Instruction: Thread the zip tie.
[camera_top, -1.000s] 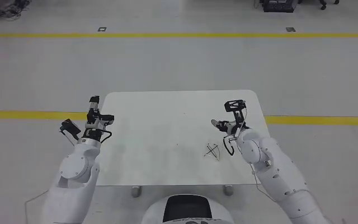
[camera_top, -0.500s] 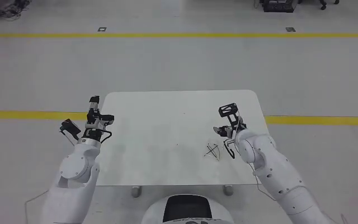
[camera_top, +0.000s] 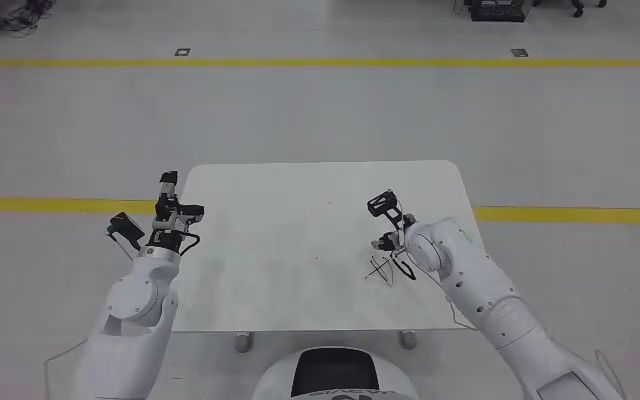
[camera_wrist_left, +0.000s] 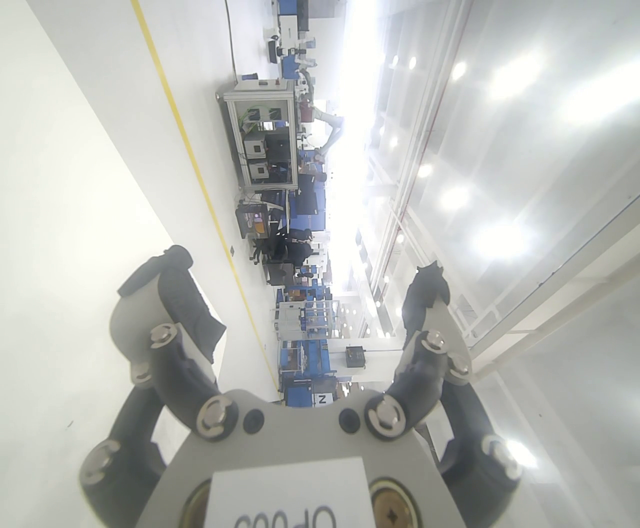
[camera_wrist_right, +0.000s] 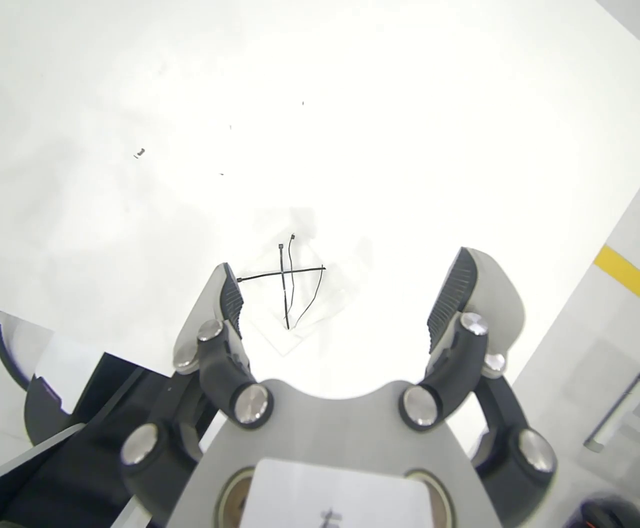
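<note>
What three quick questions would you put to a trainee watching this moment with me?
1. True or false: the right gripper is shut on one of the zip ties.
2. Pick one. The zip ties lie: A) crossed over each other on the table; B) in a neat row, apart; C) hanging off the table edge.
3. Short answer: is the left gripper open or shut?

Key: 1 false, it is open and empty, above the table near the zip ties; 2 A; 3 open.
</note>
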